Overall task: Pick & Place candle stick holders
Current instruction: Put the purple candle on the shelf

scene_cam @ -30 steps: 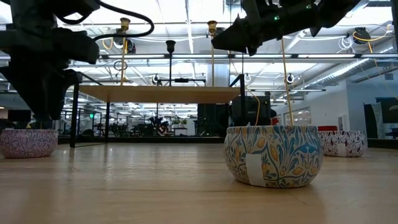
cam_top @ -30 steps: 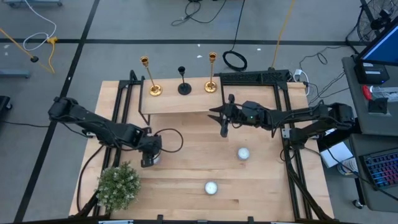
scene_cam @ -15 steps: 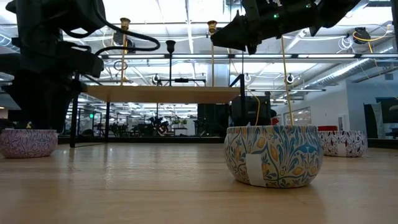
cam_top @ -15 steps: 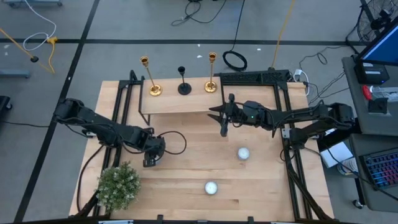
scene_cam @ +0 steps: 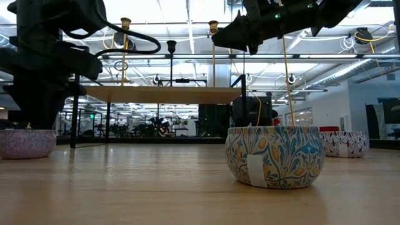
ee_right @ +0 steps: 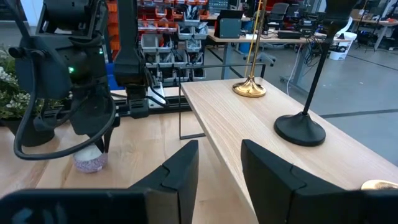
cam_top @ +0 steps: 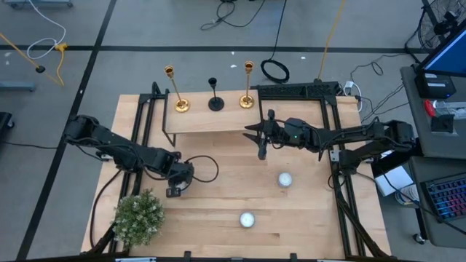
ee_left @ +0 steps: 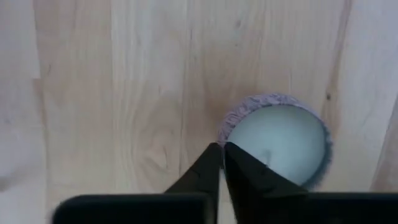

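Note:
Three candle stick holders stand by their round bases on a raised wooden shelf (cam_top: 211,118) at the table's far middle: a gold one (cam_top: 175,91), a shorter black one (cam_top: 215,96) and a second gold one (cam_top: 247,87). They also show in the right wrist view: the gold one (ee_right: 250,87), the black one (ee_right: 301,129). My right gripper (cam_top: 262,149) is open and empty, raised off the table just off the shelf's near edge (ee_right: 217,165). My left gripper (cam_top: 175,191) is shut, its tips (ee_left: 222,149) over the rim of a small tealight (ee_left: 280,140) on the table. My left gripper points straight down with shut fingers at the tealight's rim (ee_left: 231,127). Whether the tips touch it, I cannot tell.
A bushy green plant (cam_top: 138,217) stands at the near left corner. Two more tealights (cam_top: 285,179) (cam_top: 247,219) sit on the table's near right half. Black frame rails run along both table sides. Open wood lies between the two arms.
My left gripper has gone a little toward the table's near edge and now covers the tealight in the high view. Its fingers have closed. My right arm has kept still.

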Robot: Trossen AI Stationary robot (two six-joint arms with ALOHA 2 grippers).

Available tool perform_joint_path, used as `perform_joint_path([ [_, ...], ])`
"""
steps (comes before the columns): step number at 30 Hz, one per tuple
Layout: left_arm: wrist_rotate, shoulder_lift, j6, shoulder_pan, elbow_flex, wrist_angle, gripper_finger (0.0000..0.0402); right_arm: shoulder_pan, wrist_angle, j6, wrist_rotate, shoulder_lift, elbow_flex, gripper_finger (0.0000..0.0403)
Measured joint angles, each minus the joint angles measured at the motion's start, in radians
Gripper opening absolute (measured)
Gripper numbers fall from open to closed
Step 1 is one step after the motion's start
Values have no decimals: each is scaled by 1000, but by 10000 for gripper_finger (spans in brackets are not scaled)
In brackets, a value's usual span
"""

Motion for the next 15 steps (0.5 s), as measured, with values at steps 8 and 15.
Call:
perform_joint_path([
  [8,-13,0,17,0,0,42,7,0,0,0,0,0,0,116],
  [15,2,-9,25,-2,6,142,4,0,0,0,0,0,0,115],
])
